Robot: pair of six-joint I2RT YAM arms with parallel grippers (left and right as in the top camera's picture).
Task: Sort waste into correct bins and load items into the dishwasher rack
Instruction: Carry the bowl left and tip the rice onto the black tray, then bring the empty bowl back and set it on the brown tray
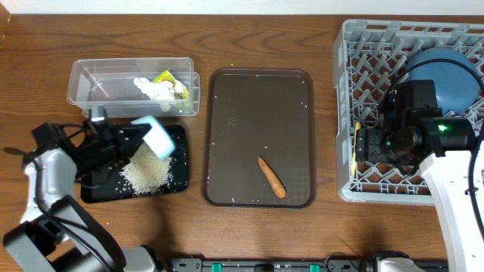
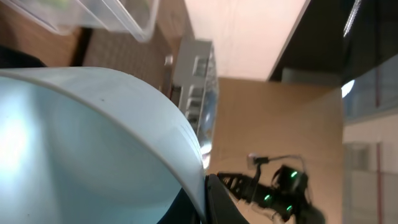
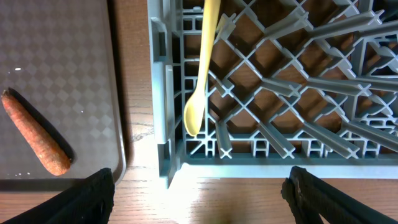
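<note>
The brown tray (image 1: 227, 98) is lying in the middle of the table (image 1: 249, 38). Just left of it, the left gripper (image 1: 142, 140) is clamping the cup (image 1: 159, 136), its fingers closed on the light blue wall. It is holding the cup tilted above the black tray (image 1: 94, 193). In the left wrist view the cup's pale side is filling the lower left of the picture.

The black tray is sitting beside the brown tray's near left corner. The rice (image 1: 144, 174) is lying on it in a loose heap, right under the cup. A few white specks are also showing along the brown tray's edges.

The tub (image 1: 83, 75) is standing left of the brown tray's far corner, just beyond the black tray. The wrapper (image 1: 168, 79) and the tissue (image 1: 153, 91) are resting inside it, touching each other.

The carrot stick (image 1: 271, 177) is lying slanted on the brown tray, near its near right corner.

The rack (image 1: 348, 45) is sitting right of the brown tray, with a strip of bare table between them. The plate (image 1: 446, 75) is leaning in the part of the rack farthest from the brown tray, partly hidden by the right arm. The spoon (image 3: 202, 62) is lying in the rack along the wall nearest the brown tray.

The right gripper (image 3: 199, 193) is hovering over that wall's near corner. Its fingers (image 3: 87, 199) are spread wide and holding nothing.
</note>
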